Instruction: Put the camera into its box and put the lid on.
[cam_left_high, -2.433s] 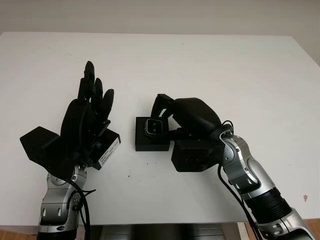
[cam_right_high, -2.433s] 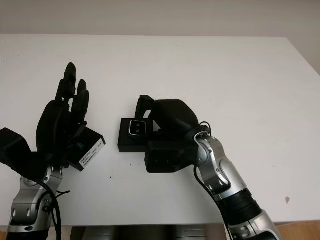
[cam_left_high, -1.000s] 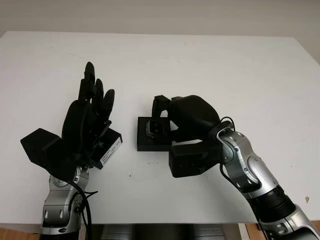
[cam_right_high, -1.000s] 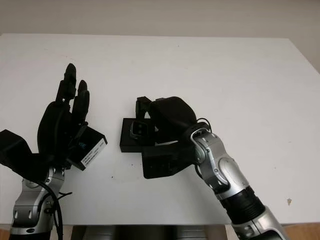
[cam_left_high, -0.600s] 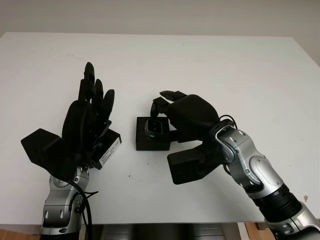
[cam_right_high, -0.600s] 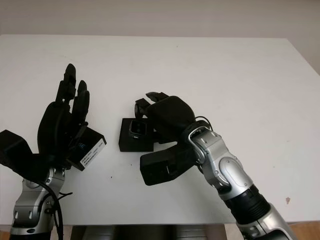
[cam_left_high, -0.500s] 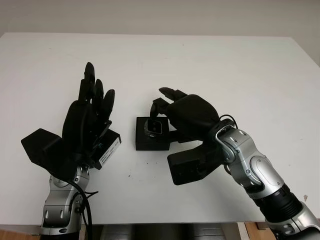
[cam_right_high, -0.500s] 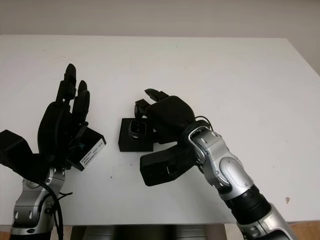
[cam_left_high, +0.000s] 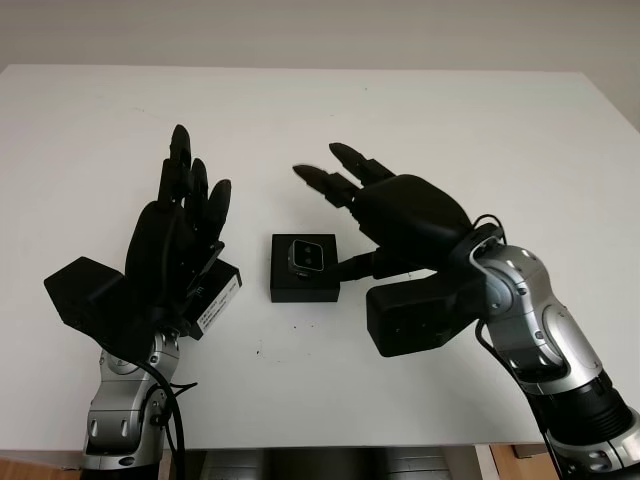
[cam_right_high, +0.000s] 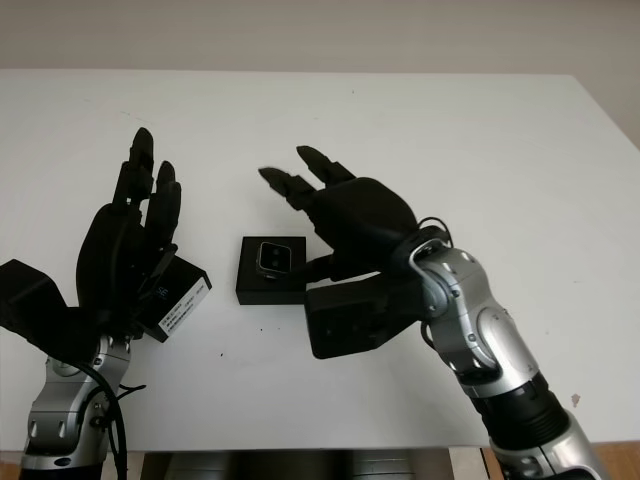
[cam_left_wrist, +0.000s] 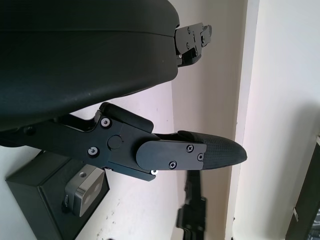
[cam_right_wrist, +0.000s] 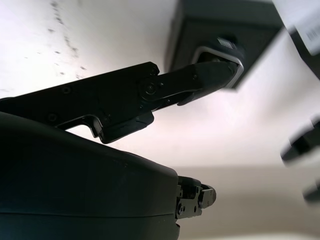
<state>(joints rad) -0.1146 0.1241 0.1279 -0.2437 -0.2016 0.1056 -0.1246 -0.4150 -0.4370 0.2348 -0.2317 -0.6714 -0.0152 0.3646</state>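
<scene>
The small silver-faced camera with a dark lens (cam_left_high: 309, 255) is seen seated in the square black cardboard box base (cam_left_high: 304, 268) near the middle of the plain white matte table (cam_left_high: 450, 130), so the first half of the task is judged done. The lid is not yet on: the black box lid with a white printed label (cam_left_high: 213, 296) lies on the table to the left of the box, partly under the left hand and apart from the box. Fitting that lid over the base is what is left.

The black three-fingered left hand (cam_left_high: 175, 250) is held over the lid with its fingers extended upward, holding nothing; whether it touches the lid cannot be told. The black three-fingered right hand (cam_left_high: 385, 215) is raised just right of and beyond the box, its fingers stretched out over the table and gripping nothing, with its thumb reaching toward the box edge.

The box looks rigid and matte with sharp corners, the camera a compact rounded block with a metallic bezel. The hands are of smooth moulded plastic, the forearms of brushed silver metal
</scene>
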